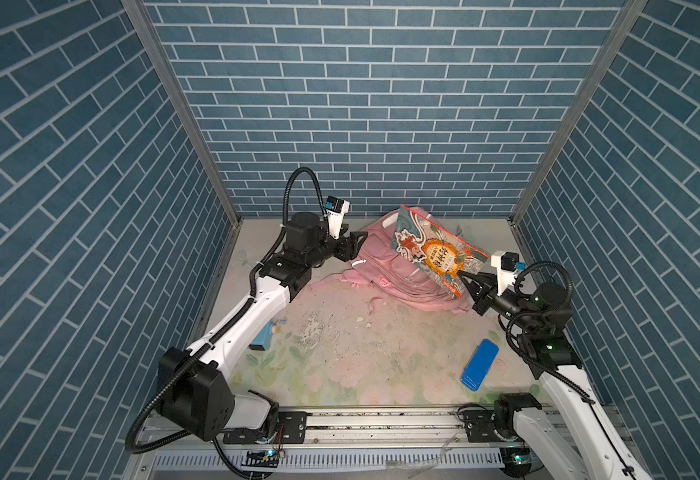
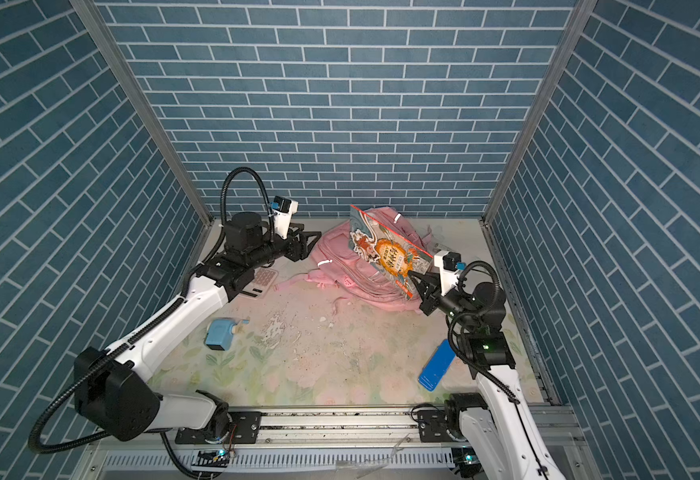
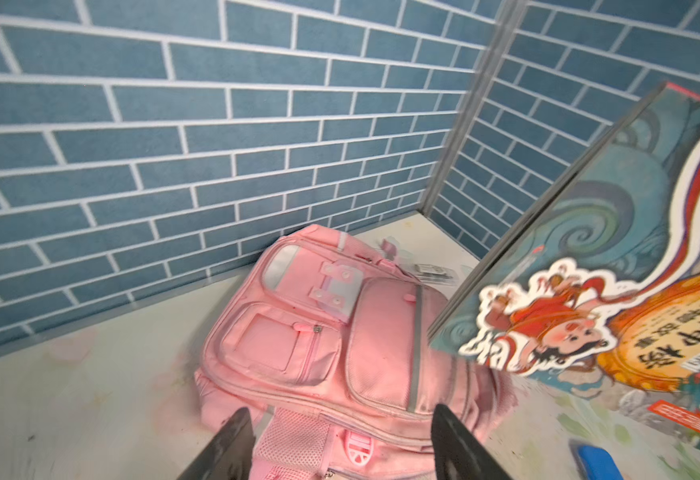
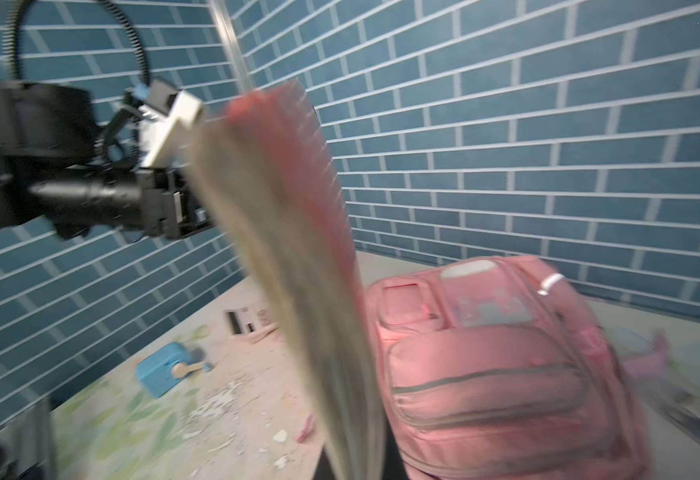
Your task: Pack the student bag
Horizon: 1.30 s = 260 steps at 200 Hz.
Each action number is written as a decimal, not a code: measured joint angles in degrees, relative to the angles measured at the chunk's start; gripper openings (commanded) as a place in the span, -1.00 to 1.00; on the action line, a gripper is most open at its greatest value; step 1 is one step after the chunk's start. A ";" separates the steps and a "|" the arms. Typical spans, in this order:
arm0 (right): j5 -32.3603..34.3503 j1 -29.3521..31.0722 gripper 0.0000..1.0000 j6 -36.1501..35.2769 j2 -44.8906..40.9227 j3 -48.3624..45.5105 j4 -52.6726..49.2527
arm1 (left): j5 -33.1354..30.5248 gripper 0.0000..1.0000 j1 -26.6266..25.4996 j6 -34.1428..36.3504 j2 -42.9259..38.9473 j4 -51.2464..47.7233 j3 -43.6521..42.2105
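**Backpack rig: book's in the air, bag's flat on the table**

Standing next to the cell right now. The student bag (image 1: 375, 270) is lying flat at the far end of the table (image 1: 340, 361), close to the back wall. Its pockets face up and a strap trails off its left side. I'll place everything else off the bag.

The right gripper (image 1: 462, 275) is clamped tight on the lower edge of a picture book (image 1: 435, 249). It has a colourful cover with a cartoon figure and an orange medallion. The book is up in the air, tilted, over the right half of the bag. I can't tell whether its far corner touches the fabric. The right wrist camera sees the book edge-on and blurry.

The left gripper (image 1: 360, 239) sits right at the bag's left edge with its jaws spread wide and nothing between them. In the left wrist view the two dark fingers (image 3: 232, 444) stand apart with pink bag between them. I can't tell if they actually touch it.

Other stuff:
- A blue pencil case (image 1: 480, 365) lies on the near side of the bag, off to the right and well apart.
- A light-blue pencil sharpener (image 2: 219, 332) with a crank sits near-left of the bag, well apart.
- A calculator (image 2: 266, 276) with pink keys lies just left of the bag, tucked against the left arm.
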 measured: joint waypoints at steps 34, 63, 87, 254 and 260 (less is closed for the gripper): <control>14.27 -0.50 -1.00 4.98 -0.20 -0.92 -5.05 | -10.25 0.40 -11.06 1.95 5.49 2.47 -1.62; 24.00 -0.57 -1.00 8.52 -1.11 -0.92 -8.37 | -14.69 0.45 -20.59 6.21 14.27 3.15 0.79; 28.41 -0.66 -1.00 9.94 -2.89 -0.92 -8.55 | -14.84 0.49 -24.46 8.44 21.20 3.41 3.58; 31.78 -0.81 -1.00 10.56 -1.79 1.22 -15.67 | -29.86 -0.97 -26.34 5.88 53.66 -10.80 39.89; 31.78 -0.81 -1.00 10.58 -1.88 1.73 -16.20 | -30.12 -1.00 -26.47 5.90 53.22 -11.06 39.71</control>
